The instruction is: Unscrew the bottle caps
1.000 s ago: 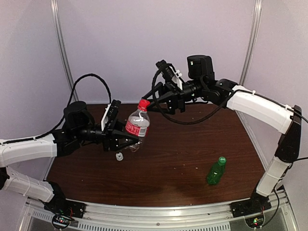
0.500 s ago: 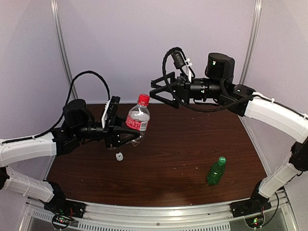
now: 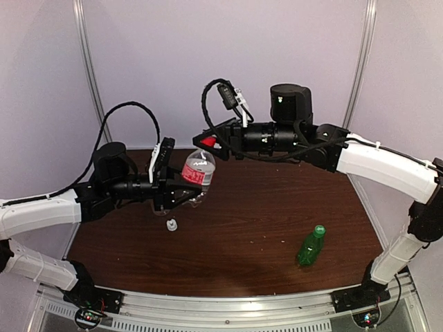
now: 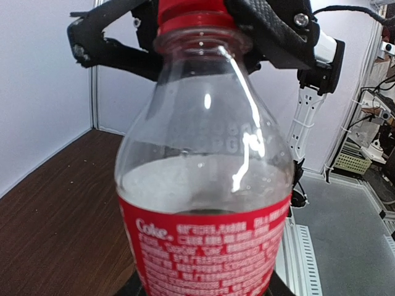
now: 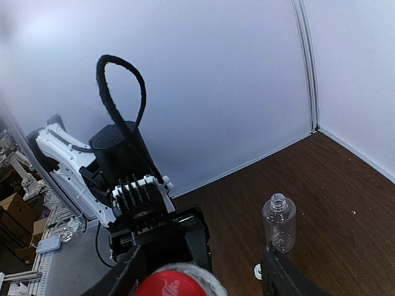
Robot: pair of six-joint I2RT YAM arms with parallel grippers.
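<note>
My left gripper [image 3: 185, 188] is shut on a clear Coke bottle [image 3: 199, 170] with a red label and holds it upright above the table. The bottle's round red cap [image 3: 208, 141] is on, and it also shows in the right wrist view [image 5: 168, 284]. My right gripper [image 3: 208, 142] is open and straddles the red cap, one finger [image 5: 281, 277] on each side with a gap. A white nozzle-shaped cap [image 3: 171, 225] lies on the table below the bottle. A green bottle [image 3: 309, 247] with its green cap [image 3: 319, 229] on is at the front right.
A small clear bottle [image 5: 279, 221] with no cap stands on the brown table [image 3: 249, 207] near the white cap. Pale walls close the back and sides. A metal rail [image 3: 228, 304] runs along the near edge.
My right gripper has swung left from beside the bottle to sit around the red cap. My left gripper still holds the bottle.
</note>
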